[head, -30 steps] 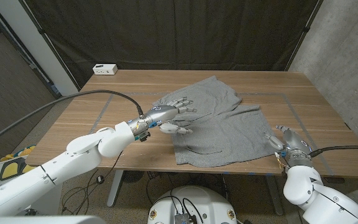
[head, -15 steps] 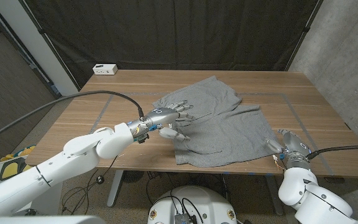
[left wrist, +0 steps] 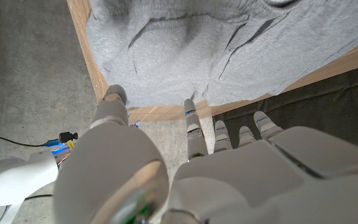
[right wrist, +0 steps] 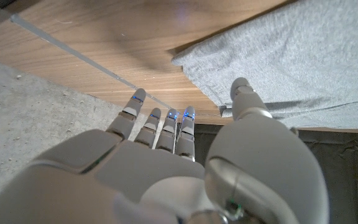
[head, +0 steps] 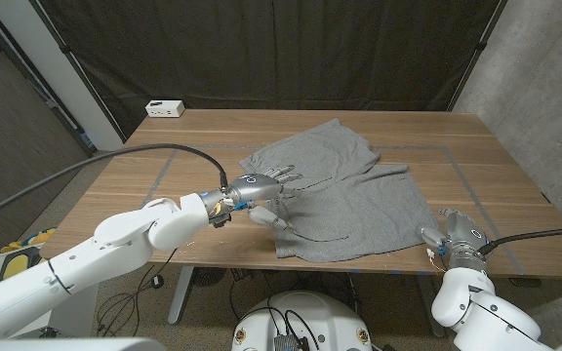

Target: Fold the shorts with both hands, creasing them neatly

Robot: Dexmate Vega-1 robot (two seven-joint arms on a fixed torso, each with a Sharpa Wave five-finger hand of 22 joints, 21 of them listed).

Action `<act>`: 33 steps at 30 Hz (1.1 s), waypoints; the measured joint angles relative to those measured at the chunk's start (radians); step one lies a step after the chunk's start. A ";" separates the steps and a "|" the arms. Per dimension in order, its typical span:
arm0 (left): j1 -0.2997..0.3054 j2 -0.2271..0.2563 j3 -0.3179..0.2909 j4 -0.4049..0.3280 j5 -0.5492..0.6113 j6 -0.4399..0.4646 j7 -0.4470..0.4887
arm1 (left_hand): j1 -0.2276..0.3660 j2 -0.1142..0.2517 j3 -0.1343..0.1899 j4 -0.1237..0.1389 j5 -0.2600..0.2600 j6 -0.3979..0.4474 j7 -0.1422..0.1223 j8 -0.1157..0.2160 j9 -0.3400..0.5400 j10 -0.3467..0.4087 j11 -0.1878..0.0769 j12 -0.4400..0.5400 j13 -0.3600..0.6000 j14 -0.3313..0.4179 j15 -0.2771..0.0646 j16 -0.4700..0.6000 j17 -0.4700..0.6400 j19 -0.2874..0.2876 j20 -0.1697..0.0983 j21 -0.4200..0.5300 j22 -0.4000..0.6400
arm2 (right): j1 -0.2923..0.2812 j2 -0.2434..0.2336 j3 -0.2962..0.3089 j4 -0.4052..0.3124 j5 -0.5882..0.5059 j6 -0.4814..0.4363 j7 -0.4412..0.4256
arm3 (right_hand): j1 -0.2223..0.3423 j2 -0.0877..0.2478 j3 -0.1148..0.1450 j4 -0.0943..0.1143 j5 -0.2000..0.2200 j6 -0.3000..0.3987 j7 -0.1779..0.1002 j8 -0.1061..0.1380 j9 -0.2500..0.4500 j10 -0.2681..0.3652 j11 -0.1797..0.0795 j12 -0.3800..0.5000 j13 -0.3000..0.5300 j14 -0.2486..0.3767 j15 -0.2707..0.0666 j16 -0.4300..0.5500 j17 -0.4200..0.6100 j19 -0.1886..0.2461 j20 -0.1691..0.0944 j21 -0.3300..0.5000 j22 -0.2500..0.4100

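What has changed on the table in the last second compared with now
The left hand has drawn back toward the robot across the left side of the gray shorts, fingers spread, gripping nothing. The right hand has moved back toward the table's near edge, its thumb still over the shorts' right corner. The shorts lie as before.

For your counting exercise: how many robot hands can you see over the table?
2: the left hand over the shorts' left side, the right hand at the table's near right edge.
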 measured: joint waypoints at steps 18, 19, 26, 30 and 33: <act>-0.012 0.019 0.033 -0.043 0.090 0.067 -0.111 | 0.041 -0.001 -0.018 0.002 0.017 0.052 0.007 0.012 0.005 0.017 0.009 0.000 -0.003 0.000 0.000 0.000 0.000 0.020 -0.002 -0.004 0.002 | 0.044 -0.006 -0.082 0.008 -0.024 -0.081 -0.042 | 0.110 -0.013 0.012 0.003 0.019 0.022 -0.022 0.000 0.000 0.026 -0.015 0.000 0.000 0.011 -0.011 -0.004 0.000 0.020 -0.020 0.000 0.005; -0.013 0.019 0.035 -0.044 0.097 0.070 -0.114 | 0.045 0.002 -0.018 0.002 0.017 0.052 0.007 0.012 0.005 0.018 0.007 0.000 -0.003 0.000 0.000 0.000 0.000 0.022 0.000 -0.004 0.002 | 0.047 -0.006 -0.088 0.009 -0.040 -0.087 -0.033 | 0.117 -0.014 0.012 0.003 0.026 0.025 -0.025 0.000 0.000 0.027 -0.016 -0.006 0.000 0.011 -0.011 -0.005 0.000 0.020 -0.020 0.000 0.005; -0.019 0.014 0.054 -0.047 0.138 0.084 -0.129 | 0.058 0.008 -0.022 0.006 0.017 0.068 0.013 0.012 0.004 0.031 -0.006 0.000 -0.003 0.010 -0.010 0.000 0.000 0.032 -0.011 -0.004 0.002 | 0.057 0.017 -0.124 0.034 -0.159 -0.099 0.066 | 0.186 -0.002 0.026 0.006 0.038 0.042 -0.042 0.000 0.000 0.034 -0.031 -0.006 0.000 0.016 -0.005 -0.005 0.000 0.026 -0.034 0.000 0.005; -0.024 0.008 0.063 -0.042 0.149 0.085 -0.135 | 0.062 0.012 -0.026 0.010 0.017 0.076 0.013 0.012 0.004 0.038 -0.013 0.000 -0.003 0.011 -0.011 0.000 0.000 0.032 -0.011 -0.004 0.002 | 0.056 0.052 -0.139 0.057 -0.267 -0.104 0.165 | 0.211 0.000 0.027 0.005 0.038 0.048 -0.048 -0.007 0.000 0.032 -0.040 -0.006 0.000 0.016 -0.005 -0.005 0.000 0.032 -0.040 0.000 0.005; -0.028 0.004 0.070 -0.036 0.153 0.084 -0.137 | 0.064 0.014 -0.026 0.010 0.017 0.083 0.010 0.012 0.004 0.038 -0.013 0.000 -0.002 0.011 -0.011 0.000 0.000 0.034 -0.012 -0.004 0.002 | 0.055 0.074 -0.147 0.072 -0.356 -0.105 0.234 | 0.219 0.000 0.027 0.005 0.038 0.048 -0.048 -0.007 0.000 0.032 -0.040 -0.006 0.000 0.020 -0.009 -0.005 0.000 0.032 -0.040 0.000 0.005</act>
